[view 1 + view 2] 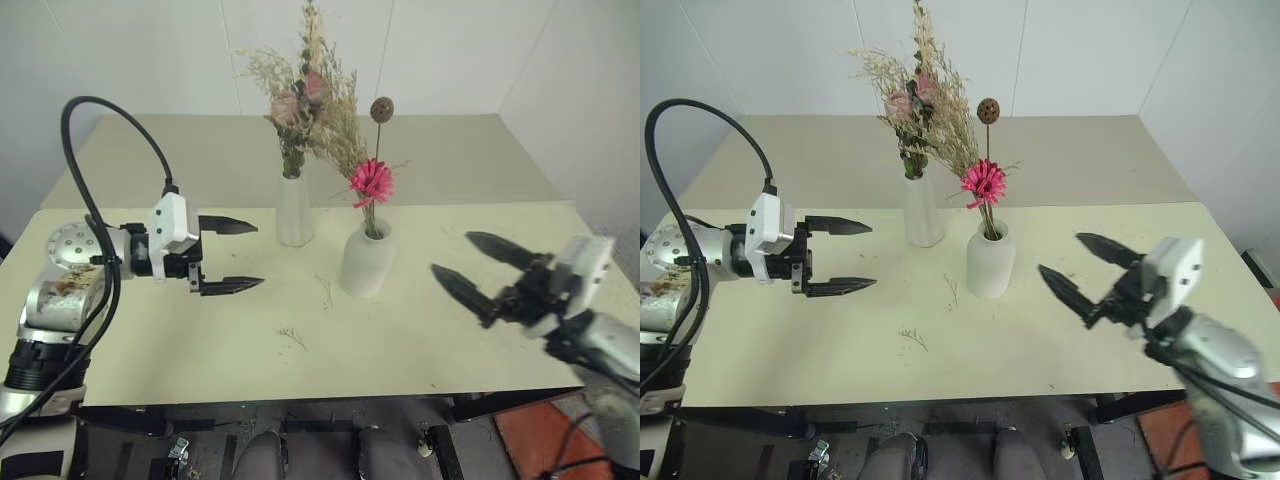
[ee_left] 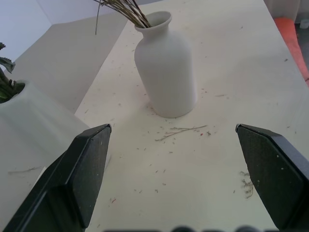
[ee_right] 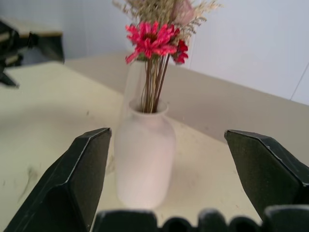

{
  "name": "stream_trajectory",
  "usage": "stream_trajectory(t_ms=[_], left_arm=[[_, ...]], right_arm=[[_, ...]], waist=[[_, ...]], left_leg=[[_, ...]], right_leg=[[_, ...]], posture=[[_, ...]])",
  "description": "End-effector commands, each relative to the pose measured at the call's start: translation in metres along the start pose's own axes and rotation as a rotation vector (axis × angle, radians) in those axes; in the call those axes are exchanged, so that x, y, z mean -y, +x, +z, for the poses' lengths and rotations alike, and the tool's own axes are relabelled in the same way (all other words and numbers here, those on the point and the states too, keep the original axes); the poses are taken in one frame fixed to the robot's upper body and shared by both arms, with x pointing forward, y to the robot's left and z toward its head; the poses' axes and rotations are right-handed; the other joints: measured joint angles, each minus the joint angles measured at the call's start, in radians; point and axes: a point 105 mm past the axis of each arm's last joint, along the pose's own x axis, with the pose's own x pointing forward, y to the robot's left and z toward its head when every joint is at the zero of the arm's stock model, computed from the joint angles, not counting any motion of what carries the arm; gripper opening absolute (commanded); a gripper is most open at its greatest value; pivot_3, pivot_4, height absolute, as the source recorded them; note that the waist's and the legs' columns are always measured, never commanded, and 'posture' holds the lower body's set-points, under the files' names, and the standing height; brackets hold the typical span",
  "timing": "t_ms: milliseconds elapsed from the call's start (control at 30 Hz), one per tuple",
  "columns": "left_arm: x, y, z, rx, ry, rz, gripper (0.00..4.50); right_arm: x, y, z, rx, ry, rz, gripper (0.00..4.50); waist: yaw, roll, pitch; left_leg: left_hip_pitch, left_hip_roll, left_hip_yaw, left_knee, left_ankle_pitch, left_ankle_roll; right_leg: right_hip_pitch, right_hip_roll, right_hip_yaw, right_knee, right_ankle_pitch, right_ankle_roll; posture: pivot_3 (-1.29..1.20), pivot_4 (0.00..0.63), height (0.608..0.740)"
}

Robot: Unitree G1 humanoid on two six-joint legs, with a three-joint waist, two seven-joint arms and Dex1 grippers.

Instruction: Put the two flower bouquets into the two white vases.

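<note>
Left eye view: the bouquet of pale pink roses (image 1: 303, 95), with dark leaves and beige dried grass, stands upright in the tall slim white vase (image 1: 294, 208). The bouquet of bright pink-red daisies (image 1: 372, 183), with thin stems and one long stalk ending in a brown round head, stands in the shorter rounded white vase (image 1: 367, 258). Both vases stand on the pale desk (image 1: 420, 330), around the middle of its width. The tall one is nearer the desk's far edge, and the rounded one is just beside it, toward the near edge and the robot's right. The two vases are close but do not touch.

A few tiny loose dried twigs (image 1: 293, 338) lie on the desk between the vases and the near edge.

The left gripper (image 1: 232, 256) hovers over the desk on the robot's left of the tall vase, apart from it and pointing toward it. Its two black fingers (image 1: 228, 226) are spread wide and hold nothing. The right gripper (image 1: 478, 268) hangs on the robot's right of the rounded vase, near the desk's near edge, aimed back toward the vases. Its fingers (image 1: 462, 290) are likewise spread apart and empty, well clear of the vase. In the right wrist view the rounded vase shows between the parted fingers, with the daisy heads above its mouth.
</note>
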Motion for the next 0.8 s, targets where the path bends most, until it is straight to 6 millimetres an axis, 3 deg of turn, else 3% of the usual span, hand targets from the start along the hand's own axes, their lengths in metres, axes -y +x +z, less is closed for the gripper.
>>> stream_trajectory(t_ms=[33, 133, 300, 800], left_arm=[[-0.007, -0.018, 0.008, -0.006, 0.043, 0.047, 4.5], [-0.011, -0.026, 0.004, -0.03, 0.046, 0.079, 4.5], [-0.013, -0.037, 0.008, -0.039, 0.057, 0.117, 4.5], [-0.016, -0.058, 0.009, -0.101, 0.057, 0.181, 4.5]], right_arm=[[0.025, -0.032, 0.011, -0.103, -0.089, -0.033, 4.46], [0.043, -0.055, 0.019, -0.171, -0.12, -0.075, 4.46], [0.051, -0.074, 0.024, -0.248, -0.184, -0.081, 4.46], [0.05, -0.062, 0.007, -0.292, -0.196, -0.071, 4.46]], waist=[[0.0, 0.0, 0.0], [0.002, 0.0, 0.0], [0.002, 0.0, 0.0], [0.003, 0.0, 0.0]], left_leg=[[0.0, 0.0, 0.0, 0.0, 0.0, 0.0], [0.001, 0.0, 0.001, 0.0, 0.0, 0.0], [0.0, 0.0, 0.001, 0.0, 0.0, 0.0], [0.0, 0.0, 0.001, 0.0, 0.0, 0.0]], right_leg=[[0.0, 0.0, 0.0, 0.0, 0.0, 0.0], [0.001, 0.0, 0.0, 0.0, 0.0, 0.0], [0.001, 0.0, 0.0, 0.0, 0.0, 0.0], [0.001, 0.0, 0.0, 0.0, 0.0, 0.0]], posture=[[0.0, 0.15, 0.74], [0.0, 0.15, 0.74], [0.0, 0.15, 0.74], [0.0, 0.15, 0.74]])
